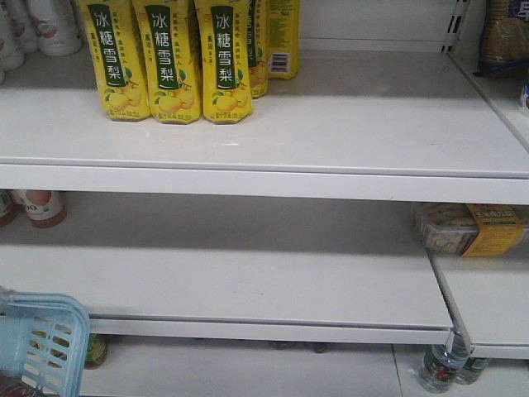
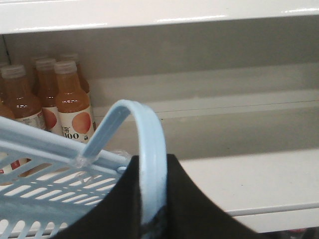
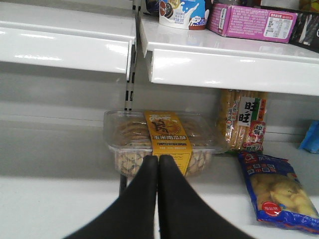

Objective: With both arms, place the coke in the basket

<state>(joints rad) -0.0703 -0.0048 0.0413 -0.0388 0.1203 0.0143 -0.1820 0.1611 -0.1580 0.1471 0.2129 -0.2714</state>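
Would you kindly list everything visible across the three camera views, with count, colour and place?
basket: one, light blue, lower left, handle in left gripper
yellow drink cartons: at least four, top shelf
orange juice bottles: several, back left shelf
biscuit tray: one, clear with yellow band, right shelf
blue snack bag: one, beside tray
pink box: one, upper right shelf
coke: not visible
left gripper: black, shut on handle
right gripper: black, shut, empty
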